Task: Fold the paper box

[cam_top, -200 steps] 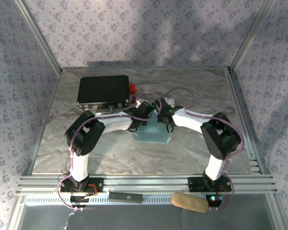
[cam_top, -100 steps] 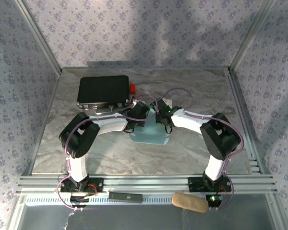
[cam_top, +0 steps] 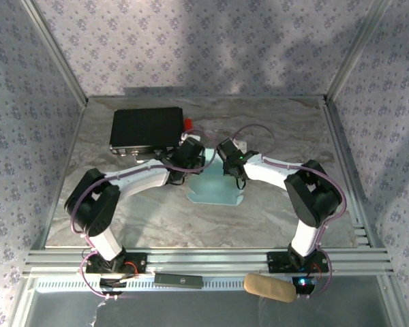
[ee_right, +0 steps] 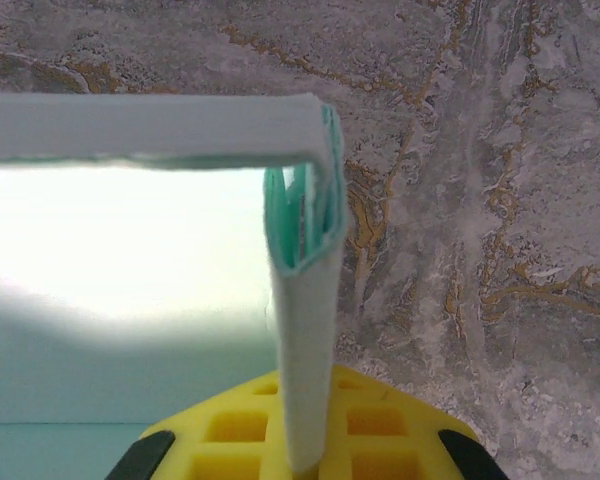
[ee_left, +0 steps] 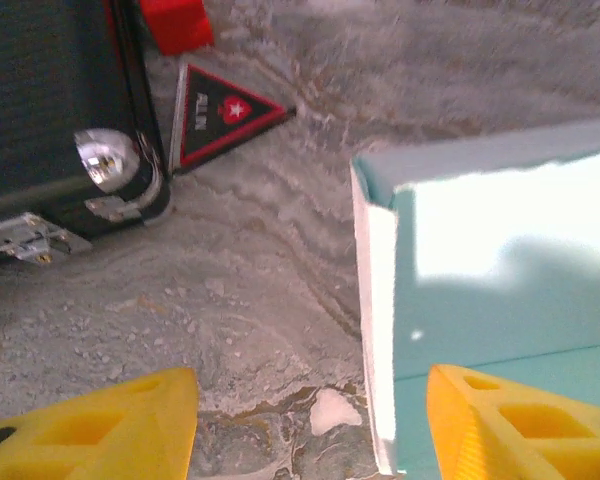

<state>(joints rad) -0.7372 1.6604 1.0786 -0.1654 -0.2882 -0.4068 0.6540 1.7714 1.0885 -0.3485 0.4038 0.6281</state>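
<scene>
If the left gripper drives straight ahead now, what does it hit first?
Probably the table, between the black case and the paper box; one finger may catch the box wall.

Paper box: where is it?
Paper box sits mid-table in top view, near-right of the black case, between the left gripper and the right gripper, which pinches one wall.

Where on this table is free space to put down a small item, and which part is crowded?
Free: the far right of the table, between the right arm and the right rail; also the near strip in front of the paper box. Crowded: the centre, where the left gripper and right gripper are at the box, beside the black case.
</scene>
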